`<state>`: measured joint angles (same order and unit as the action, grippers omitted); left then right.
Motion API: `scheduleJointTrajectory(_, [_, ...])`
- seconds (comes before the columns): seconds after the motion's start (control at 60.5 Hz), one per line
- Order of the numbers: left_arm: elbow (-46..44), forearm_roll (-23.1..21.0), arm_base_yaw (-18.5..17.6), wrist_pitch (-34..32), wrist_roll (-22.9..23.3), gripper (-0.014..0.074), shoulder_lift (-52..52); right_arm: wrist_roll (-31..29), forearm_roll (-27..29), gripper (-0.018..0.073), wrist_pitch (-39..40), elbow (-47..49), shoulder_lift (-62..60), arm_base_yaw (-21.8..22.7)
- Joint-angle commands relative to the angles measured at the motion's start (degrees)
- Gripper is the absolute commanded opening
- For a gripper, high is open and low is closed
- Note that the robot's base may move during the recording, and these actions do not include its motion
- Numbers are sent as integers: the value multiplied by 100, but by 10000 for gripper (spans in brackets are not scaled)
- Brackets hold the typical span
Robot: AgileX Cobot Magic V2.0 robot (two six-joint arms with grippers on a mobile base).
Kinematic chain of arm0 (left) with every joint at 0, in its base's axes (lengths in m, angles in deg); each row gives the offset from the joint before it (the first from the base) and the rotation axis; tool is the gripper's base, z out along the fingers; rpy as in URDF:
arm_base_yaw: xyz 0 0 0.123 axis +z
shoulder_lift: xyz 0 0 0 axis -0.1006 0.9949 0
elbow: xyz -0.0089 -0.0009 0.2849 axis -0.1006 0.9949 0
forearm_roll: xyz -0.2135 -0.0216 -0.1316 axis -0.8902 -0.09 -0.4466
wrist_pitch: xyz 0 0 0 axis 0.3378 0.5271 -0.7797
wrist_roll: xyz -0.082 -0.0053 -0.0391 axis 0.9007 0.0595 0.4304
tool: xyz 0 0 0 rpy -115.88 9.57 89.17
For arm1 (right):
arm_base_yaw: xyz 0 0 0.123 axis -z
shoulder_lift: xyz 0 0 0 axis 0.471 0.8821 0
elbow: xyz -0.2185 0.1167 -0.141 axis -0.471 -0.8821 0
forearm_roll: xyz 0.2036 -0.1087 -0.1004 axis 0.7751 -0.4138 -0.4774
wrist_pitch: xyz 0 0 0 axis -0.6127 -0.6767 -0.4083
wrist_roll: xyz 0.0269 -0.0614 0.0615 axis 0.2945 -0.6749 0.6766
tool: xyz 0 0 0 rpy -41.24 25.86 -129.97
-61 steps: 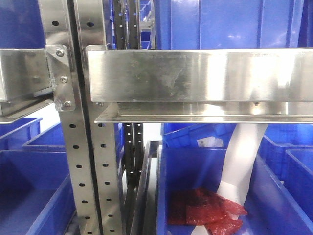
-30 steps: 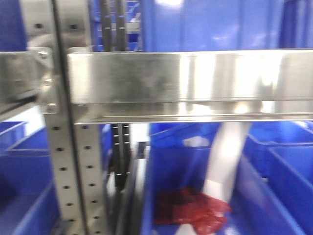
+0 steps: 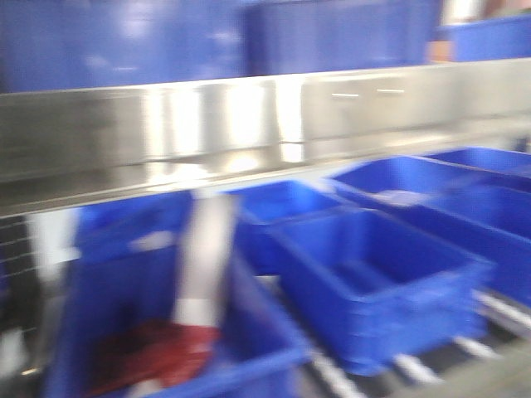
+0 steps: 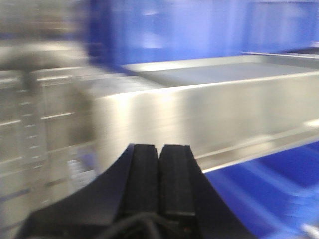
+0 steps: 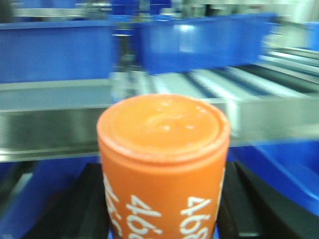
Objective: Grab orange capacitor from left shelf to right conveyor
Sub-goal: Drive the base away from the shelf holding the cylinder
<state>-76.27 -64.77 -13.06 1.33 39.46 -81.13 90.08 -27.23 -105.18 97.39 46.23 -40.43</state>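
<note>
While the front view is badly motion-blurred, the change from half a second ago is plain: the perforated uprights that stood at the left have gone out of frame. The broad steel rail (image 3: 249,124) of the left shelf (image 3: 465,91) now spans the full width and slants up toward the right. The bin holding the red crinkled bags (image 3: 145,356) and the white strip (image 3: 203,265) has slid from centre-right to lower left. More blue bins (image 3: 373,282) have come into view at right, sitting on rollers (image 3: 415,365) near the bottom edge. In the left wrist view, the left gripper (image 4: 159,149) has its black pads (image 4: 142,169) pressed flat together with nothing between them. It faces a brushed shelf rail, with blurred blue below right. In the right wrist view, the orange capacitor (image 5: 163,164) stands upright in the right gripper (image 5: 163,219). Black fingers (image 5: 239,199) pinch it on both sides, its flat top faces the camera and white "4680" print shows down its side. Behind it lie a steel rail, blue bins and rollers, all smeared. The capacitor sits in the gripper, not in any bin. How far it is from the shelf cannot be told.
</note>
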Motion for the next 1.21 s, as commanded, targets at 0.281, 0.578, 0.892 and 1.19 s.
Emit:
scheduleJointTrajectory(0.281, [-32, -10, -26, -479, 0, -127, -65, -39, -46, 55, 516, 189, 64, 4])
scheduleJointTrajectory(0.578, [-32, -10, -26, -479, 0, -127, -65, -39, -46, 55, 516, 189, 64, 4])
scheduleJointTrajectory(0.892, [-32, -10, -26, -479, 0, -127, -65, -39, -46, 55, 516, 189, 64, 4])
scheduleJointTrajectory(1.19, [-32, -10, -26, -479, 0, -127, -65, -39, -46, 55, 516, 189, 64, 4])
